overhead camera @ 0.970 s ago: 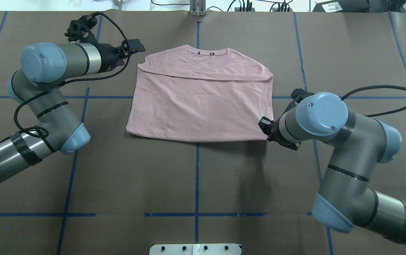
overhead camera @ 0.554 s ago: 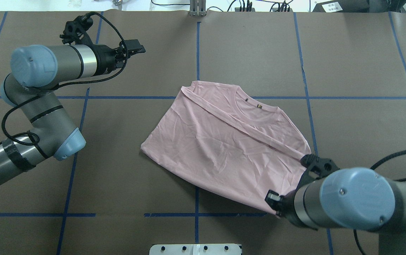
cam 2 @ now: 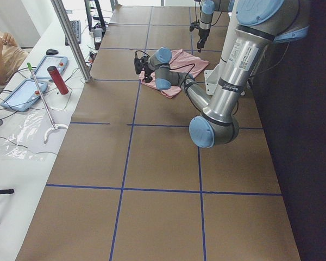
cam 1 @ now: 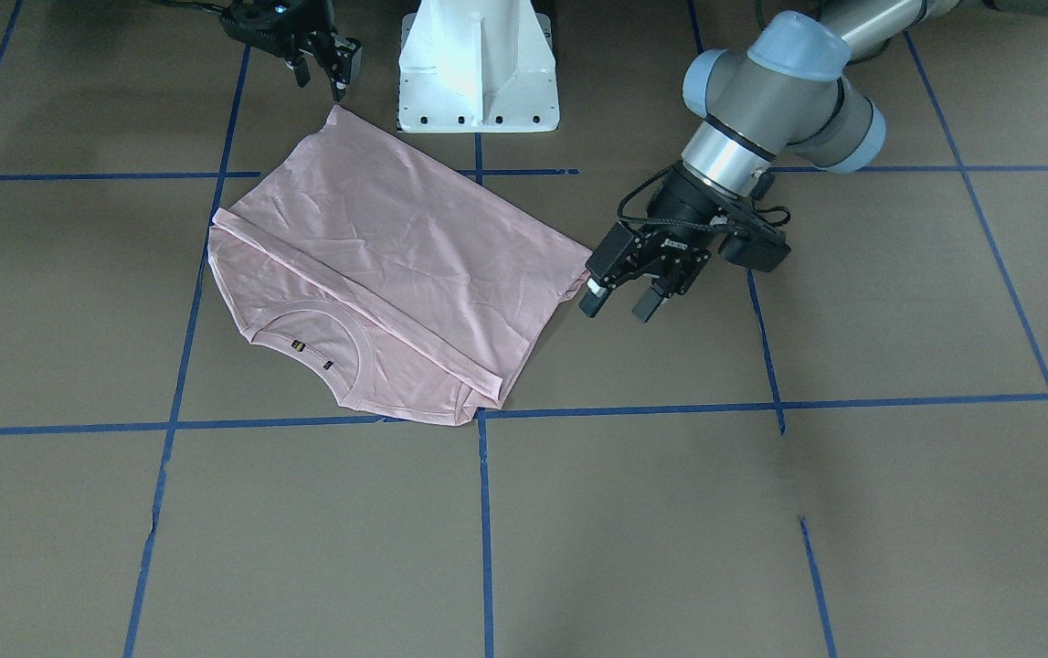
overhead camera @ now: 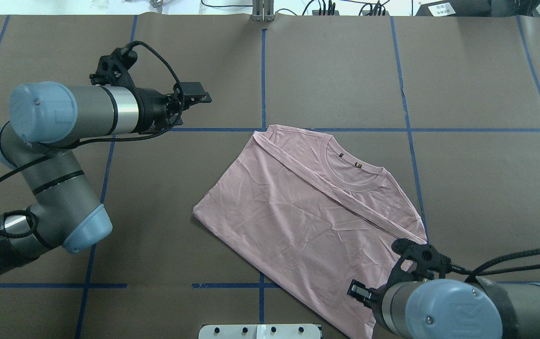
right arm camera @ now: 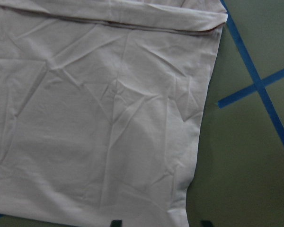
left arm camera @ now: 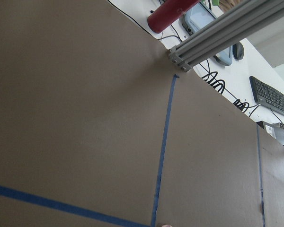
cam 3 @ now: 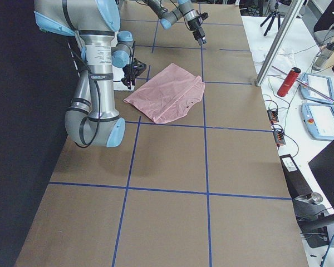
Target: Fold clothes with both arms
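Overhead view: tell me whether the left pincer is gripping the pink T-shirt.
No: the left pincer hangs over bare brown table, with a clear gap between it and the T-shirt.

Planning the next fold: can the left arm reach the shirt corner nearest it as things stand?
Likely yes: the left gripper hangs open near that corner of the T-shirt, with only bare table between them.

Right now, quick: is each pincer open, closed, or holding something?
Left pincer: open, empty, just beside a corner of the T-shirt.
Right pincer: open, holding nothing, above another corner of the T-shirt.
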You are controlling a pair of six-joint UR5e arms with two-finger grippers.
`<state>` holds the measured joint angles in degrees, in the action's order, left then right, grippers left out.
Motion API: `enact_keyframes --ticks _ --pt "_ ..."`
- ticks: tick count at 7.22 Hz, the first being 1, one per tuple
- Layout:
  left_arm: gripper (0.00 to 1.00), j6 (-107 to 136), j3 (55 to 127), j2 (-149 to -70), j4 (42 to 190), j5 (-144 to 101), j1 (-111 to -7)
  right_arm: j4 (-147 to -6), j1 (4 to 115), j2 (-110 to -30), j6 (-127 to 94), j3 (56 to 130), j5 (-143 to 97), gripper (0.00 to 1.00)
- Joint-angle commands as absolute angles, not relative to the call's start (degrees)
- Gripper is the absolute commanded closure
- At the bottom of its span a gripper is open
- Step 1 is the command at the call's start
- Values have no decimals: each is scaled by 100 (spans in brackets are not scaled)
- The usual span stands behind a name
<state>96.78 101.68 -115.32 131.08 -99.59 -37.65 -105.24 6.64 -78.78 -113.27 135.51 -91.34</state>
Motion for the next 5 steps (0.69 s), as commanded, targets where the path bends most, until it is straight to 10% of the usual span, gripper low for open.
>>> enact_keyframes --ticks 1,5 --pt "1 9975 10705 -11505 11677 -10125 -3211 -10485 1883 -7326 -10902 13300 -9114 0" --pt "3 10116 10452 -11163 11118 -9677 -2348 -9820 3208 -6697 -9624 12236 -9448 0"
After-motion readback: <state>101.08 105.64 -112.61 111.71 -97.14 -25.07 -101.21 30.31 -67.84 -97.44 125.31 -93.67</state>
